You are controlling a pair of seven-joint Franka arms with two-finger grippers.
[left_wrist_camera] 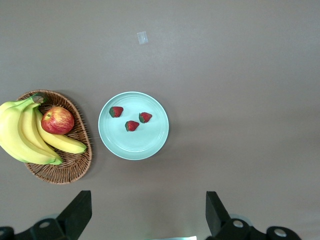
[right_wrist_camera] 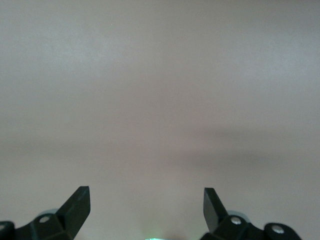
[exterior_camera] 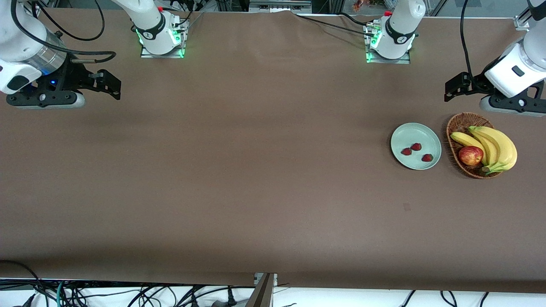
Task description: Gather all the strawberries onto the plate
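Brown desk: three strawberries on plate near basket; left gripper and right gripper wide, empty; judged complete, keep clear.

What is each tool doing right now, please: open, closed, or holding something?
Left tool: open, empty, up over the table beside the basket.
Right tool: open, empty, waiting over bare table at its own end.

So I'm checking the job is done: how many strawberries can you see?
3, all on the plate: one toward the arms' bases, one beside it toward the right arm's end, one nearest the front camera. None in the basket, unless hidden under fruit.
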